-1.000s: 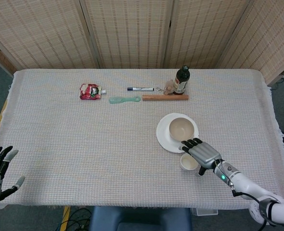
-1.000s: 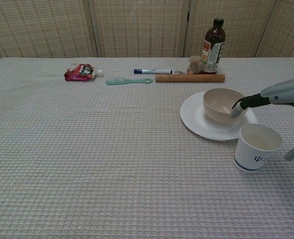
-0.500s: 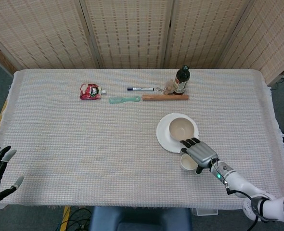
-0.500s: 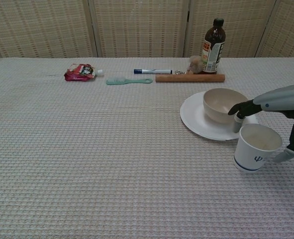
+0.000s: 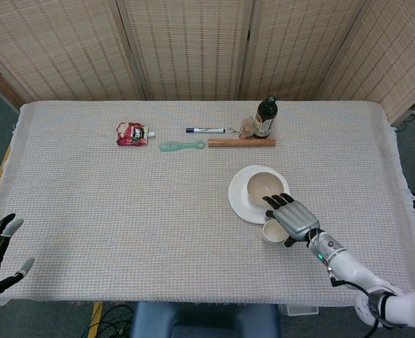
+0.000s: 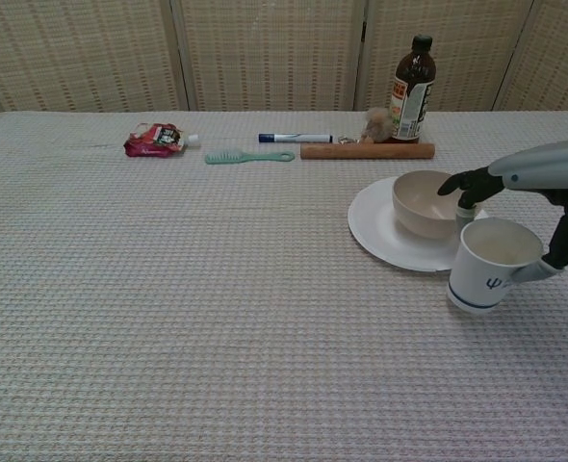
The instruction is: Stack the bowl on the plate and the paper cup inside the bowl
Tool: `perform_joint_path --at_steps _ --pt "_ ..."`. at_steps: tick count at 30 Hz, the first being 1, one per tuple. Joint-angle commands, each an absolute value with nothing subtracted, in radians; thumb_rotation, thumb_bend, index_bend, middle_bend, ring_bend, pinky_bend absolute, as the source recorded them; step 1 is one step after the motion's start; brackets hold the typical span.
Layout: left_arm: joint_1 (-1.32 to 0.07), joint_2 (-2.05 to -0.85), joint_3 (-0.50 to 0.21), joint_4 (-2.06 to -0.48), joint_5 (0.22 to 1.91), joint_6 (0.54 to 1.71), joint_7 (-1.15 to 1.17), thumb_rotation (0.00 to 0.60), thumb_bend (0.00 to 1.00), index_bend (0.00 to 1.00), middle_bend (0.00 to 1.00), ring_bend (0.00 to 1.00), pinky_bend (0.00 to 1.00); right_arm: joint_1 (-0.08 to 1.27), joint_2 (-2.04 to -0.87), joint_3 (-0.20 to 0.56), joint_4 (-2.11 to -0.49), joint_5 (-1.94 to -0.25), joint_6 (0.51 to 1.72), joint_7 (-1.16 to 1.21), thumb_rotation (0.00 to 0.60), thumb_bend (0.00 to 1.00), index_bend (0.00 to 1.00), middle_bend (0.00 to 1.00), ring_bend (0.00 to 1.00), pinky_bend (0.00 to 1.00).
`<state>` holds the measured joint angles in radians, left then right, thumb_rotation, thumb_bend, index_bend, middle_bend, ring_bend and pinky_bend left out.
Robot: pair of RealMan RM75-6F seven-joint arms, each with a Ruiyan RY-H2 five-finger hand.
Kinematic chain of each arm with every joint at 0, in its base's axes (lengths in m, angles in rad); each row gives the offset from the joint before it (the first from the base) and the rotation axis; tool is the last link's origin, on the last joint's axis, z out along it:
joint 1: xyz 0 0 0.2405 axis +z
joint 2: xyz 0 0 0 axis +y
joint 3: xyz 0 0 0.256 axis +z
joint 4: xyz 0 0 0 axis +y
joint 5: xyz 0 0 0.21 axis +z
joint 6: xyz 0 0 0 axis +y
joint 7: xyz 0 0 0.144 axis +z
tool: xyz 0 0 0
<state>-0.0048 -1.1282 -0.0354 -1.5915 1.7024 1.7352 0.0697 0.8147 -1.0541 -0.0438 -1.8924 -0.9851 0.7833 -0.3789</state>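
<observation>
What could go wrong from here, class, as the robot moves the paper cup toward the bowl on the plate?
1. The right hand holds the paper cup from the side and the cup looks tilted; it might slip or tip.
2. The bowl sits right next to the cup, with fingers reaching over its rim; a low carry could knock the bowl off-centre on the plate.

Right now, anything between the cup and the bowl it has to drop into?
Nothing visible. The right hand holds the paper cup beside the plate; the bowl on it looks empty, with only its near rim to clear.
</observation>
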Motion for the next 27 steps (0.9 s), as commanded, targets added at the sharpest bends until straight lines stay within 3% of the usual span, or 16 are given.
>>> perform_joint_path --at_steps 1,11,27 --pt "-0.007 -1.131 -0.035 -1.591 1.703 1.731 0.075 0.6 0.26 0.18 0.16 0.11 0.45 0.801 -1.011 -0.013 -1.933 -1.01 0.823 -0.348 0.6 0.25 0.38 0.0 0.0 0.0" --pt "-0.008 -1.133 -0.033 -1.593 1.705 1.727 0.083 0.6 0.26 0.18 0.16 0.11 0.45 0.835 -0.967 0.082 -1.939 -0.929 0.851 -0.328 0.6 0.25 0.38 0.0 0.0 0.0" --pt "-0.016 -1.133 -0.038 -1.587 1.689 1.711 0.069 0.6 0.26 0.18 0.16 0.11 0.45 0.94 -1.113 0.111 -1.671 -0.665 0.743 -0.361 0.6 0.25 0.38 0.0 0.0 0.0"
